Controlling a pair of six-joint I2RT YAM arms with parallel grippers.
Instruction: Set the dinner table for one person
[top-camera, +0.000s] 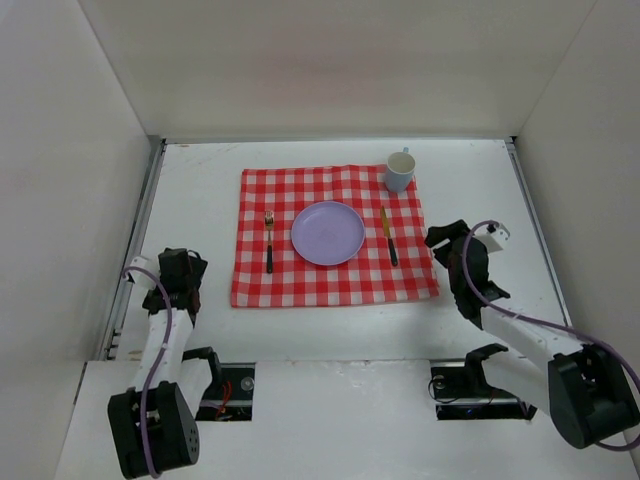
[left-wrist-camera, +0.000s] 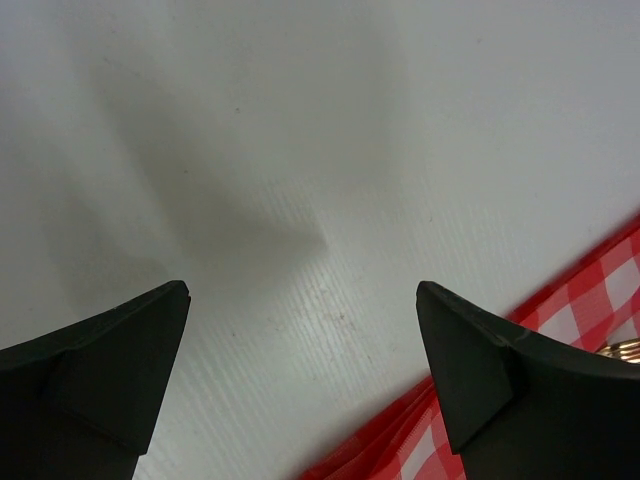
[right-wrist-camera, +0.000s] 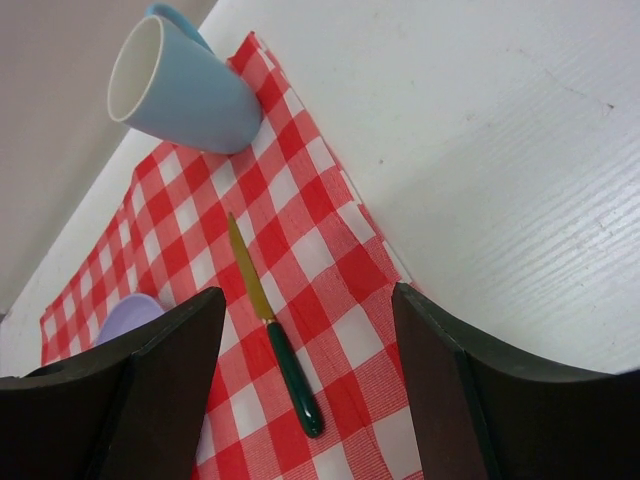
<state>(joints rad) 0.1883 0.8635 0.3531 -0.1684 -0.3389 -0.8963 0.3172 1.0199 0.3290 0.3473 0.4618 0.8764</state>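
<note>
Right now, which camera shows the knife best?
The right wrist view: the knife lies close up, yellow blade and green handle clear. The top view shows it small beside the plate; the left wrist view misses it.

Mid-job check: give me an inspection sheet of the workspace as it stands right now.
Surface: white dinner table with a red-and-white checked cloth lying flat in the middle.
Job's things: lilac plate centred on the cloth; fork to its left, knife to its right; blue mug upright on the cloth's far right corner.
Clutter: nothing seen.
Grippers: left gripper open, empty, over bare table off the cloth's near left corner; right gripper open, empty, at the cloth's right edge.
Cables: purple cable on the left arm, another on the right, both off the cloth.
Surroundings: white walls on three sides; metal rails along the table's sides.
</note>
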